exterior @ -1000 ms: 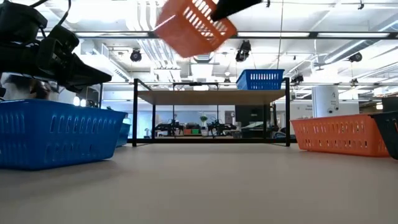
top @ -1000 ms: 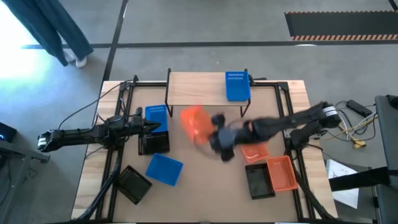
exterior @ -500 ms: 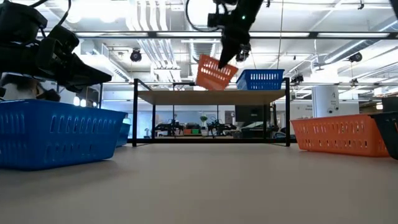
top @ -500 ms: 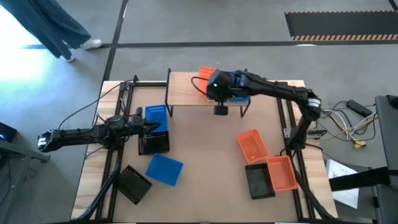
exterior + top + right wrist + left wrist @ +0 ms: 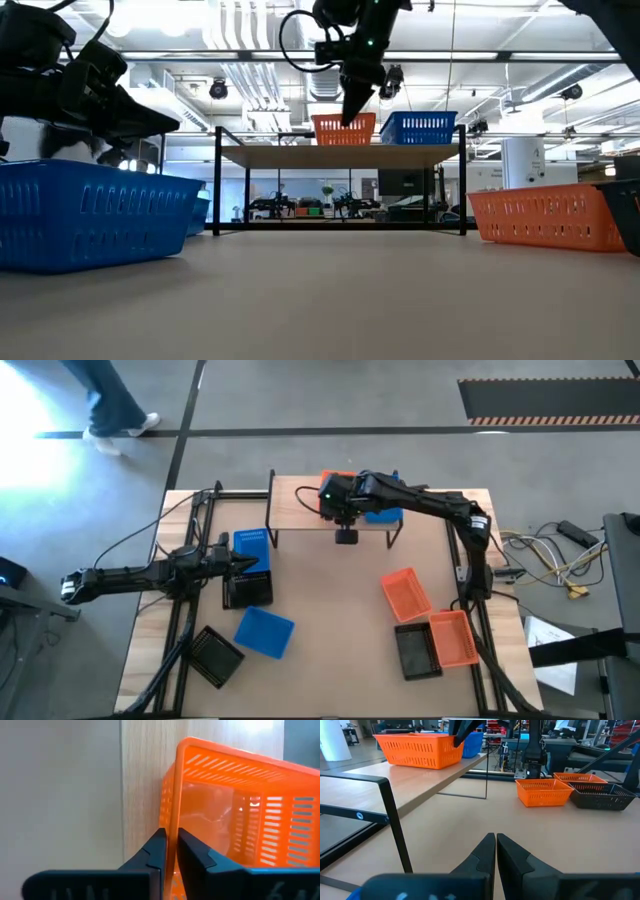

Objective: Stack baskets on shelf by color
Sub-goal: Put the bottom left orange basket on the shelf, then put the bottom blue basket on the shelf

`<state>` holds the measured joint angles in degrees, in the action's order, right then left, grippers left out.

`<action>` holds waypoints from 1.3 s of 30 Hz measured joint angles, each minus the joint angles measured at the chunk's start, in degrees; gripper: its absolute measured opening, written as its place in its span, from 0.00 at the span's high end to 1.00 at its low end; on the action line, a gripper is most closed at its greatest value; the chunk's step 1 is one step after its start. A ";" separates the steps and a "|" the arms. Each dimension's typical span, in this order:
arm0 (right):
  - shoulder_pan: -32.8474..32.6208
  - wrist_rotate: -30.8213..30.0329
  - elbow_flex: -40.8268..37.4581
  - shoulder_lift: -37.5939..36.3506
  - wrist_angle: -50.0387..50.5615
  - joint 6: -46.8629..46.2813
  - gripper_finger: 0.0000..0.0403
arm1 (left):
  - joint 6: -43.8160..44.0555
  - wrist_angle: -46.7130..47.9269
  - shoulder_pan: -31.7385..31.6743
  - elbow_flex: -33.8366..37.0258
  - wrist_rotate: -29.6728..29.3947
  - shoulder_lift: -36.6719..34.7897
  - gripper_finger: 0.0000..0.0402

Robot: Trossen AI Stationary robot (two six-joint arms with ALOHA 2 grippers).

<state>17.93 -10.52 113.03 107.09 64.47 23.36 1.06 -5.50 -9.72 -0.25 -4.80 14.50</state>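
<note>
An orange basket (image 5: 331, 487) stands on the shelf (image 5: 297, 506), left of a blue basket (image 5: 418, 127). My right gripper (image 5: 171, 845) is over the orange basket (image 5: 344, 129) and starting to open around its wall. In the low view the basket's bottom lies level on the shelf top (image 5: 340, 155). My left gripper (image 5: 496, 841) is shut and holds nothing. It waits at the table's left (image 5: 256, 563), above a blue basket (image 5: 250, 544) and a black basket (image 5: 249, 592). My right gripper straddles the orange basket's near wall at its rim (image 5: 173, 827), one finger (image 5: 159, 846) outside and the other finger (image 5: 189, 851) inside. The fingers come from above, pointing down. The basket sits upright with its bottom on the shelf top (image 5: 145, 785).
On the tabletop lie a blue basket (image 5: 265, 632) and a black basket (image 5: 215, 657) near left. Two orange baskets (image 5: 406, 595) (image 5: 455, 638) and a black one (image 5: 415, 652) lie near right. Black frame rails (image 5: 185, 610) run along both sides. A person walks beyond the far edge.
My right gripper has carried the orange basket from high above the table's middle toward the far edge and down onto the shelf. The basket hung tilted in the air and now stands level on the shelf, beside the blue basket. The gripper is starting to open around its wall.
</note>
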 joint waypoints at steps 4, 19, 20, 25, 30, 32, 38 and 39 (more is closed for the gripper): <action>0.00 -0.01 0.00 -0.15 0.30 0.59 0.81 | 0.00 0.00 -0.02 0.00 -0.01 0.07 1.00; -9.43 10.59 -11.37 -11.87 -9.28 -6.32 0.75 | 0.00 0.00 -0.01 0.00 -0.01 0.03 1.00; -11.41 11.16 -15.15 -13.12 -13.11 -7.66 0.75 | -0.02 0.00 -0.02 0.00 0.00 0.00 1.00; -21.49 10.64 -36.47 -17.75 -37.37 -15.25 0.76 | 0.00 0.02 -0.01 0.00 0.00 0.05 1.00; -30.30 10.55 -54.62 -16.30 -69.39 -24.88 0.75 | 0.00 -0.02 -0.02 0.00 0.00 0.05 1.00; -32.99 10.09 -60.08 -14.01 -83.19 -26.95 0.76 | 0.00 0.00 -0.02 0.00 -0.02 0.05 1.00; -38.39 -1.34 -70.85 -6.42 -114.40 -30.67 0.80 | -0.01 0.00 -0.02 0.00 -0.01 0.00 1.00; -38.97 -3.31 -72.08 -5.46 -117.19 -31.53 0.81 | 0.00 0.00 -0.02 0.00 0.00 0.00 1.00</action>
<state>-21.04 -13.83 40.95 101.63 -52.73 -8.18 1.06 -5.50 -9.74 -0.25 -4.80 14.50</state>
